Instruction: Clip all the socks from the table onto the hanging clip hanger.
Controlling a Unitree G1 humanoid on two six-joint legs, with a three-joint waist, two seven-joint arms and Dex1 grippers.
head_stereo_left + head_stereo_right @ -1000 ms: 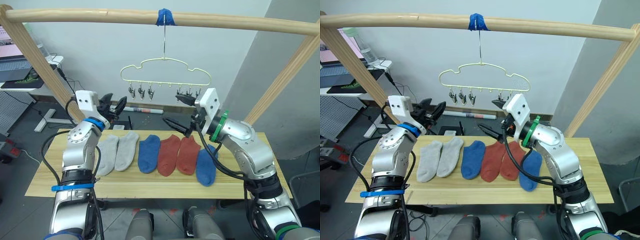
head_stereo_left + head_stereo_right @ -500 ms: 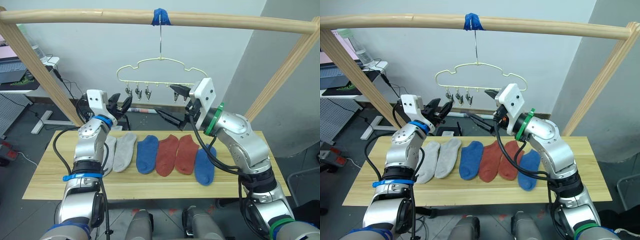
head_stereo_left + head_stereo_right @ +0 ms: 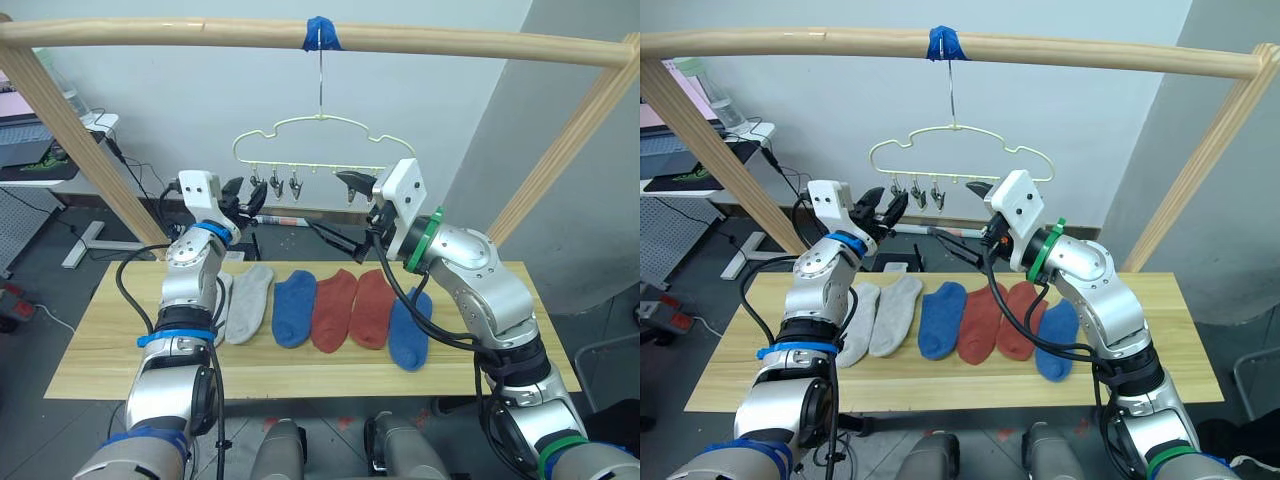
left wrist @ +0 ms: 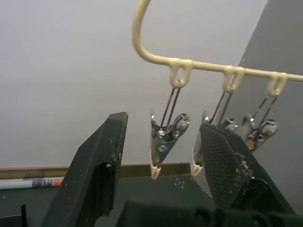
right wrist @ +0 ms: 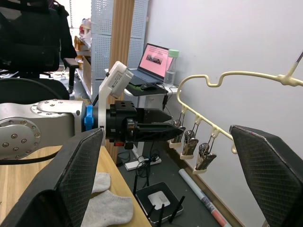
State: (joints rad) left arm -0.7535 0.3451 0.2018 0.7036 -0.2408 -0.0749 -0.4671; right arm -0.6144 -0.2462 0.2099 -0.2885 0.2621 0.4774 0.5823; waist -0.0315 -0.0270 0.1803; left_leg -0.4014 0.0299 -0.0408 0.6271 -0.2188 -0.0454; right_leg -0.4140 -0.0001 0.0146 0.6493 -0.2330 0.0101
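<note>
You had both arms raised toward the clip hanger (image 3: 322, 143), which hung by its hook from the blue-taped spot on the wooden rail (image 3: 300, 34), above and behind the table (image 3: 90, 345).

Your left gripper (image 3: 243, 199) was up at the hanger's left end with its fingers spread and nothing between them. In the left wrist view, the outermost metal clip (image 4: 164, 141) hung in the gap between the two black fingers (image 4: 97, 170), touching neither, and the next clip (image 4: 208, 142) sat just beside the other finger.

Your right gripper (image 3: 335, 211) was also released and empty, its fingers wide apart. One finger pointed up near the clips on the hanger's right side, the other pointed level to the left and away. In the right wrist view you could see the left gripper (image 5: 161, 130) reaching to the first clips of the hanger (image 5: 222, 78).

All six socks lay flat on the table in a row, touching or overlapping their neighbours. From your left they were two light grey socks (image 3: 248, 302), a blue sock (image 3: 296, 307), two rust red socks (image 3: 354, 309), and a second blue sock (image 3: 408, 330). The left forearm partly hid the leftmost grey one. No clip on the hanger carried a sock.
</note>
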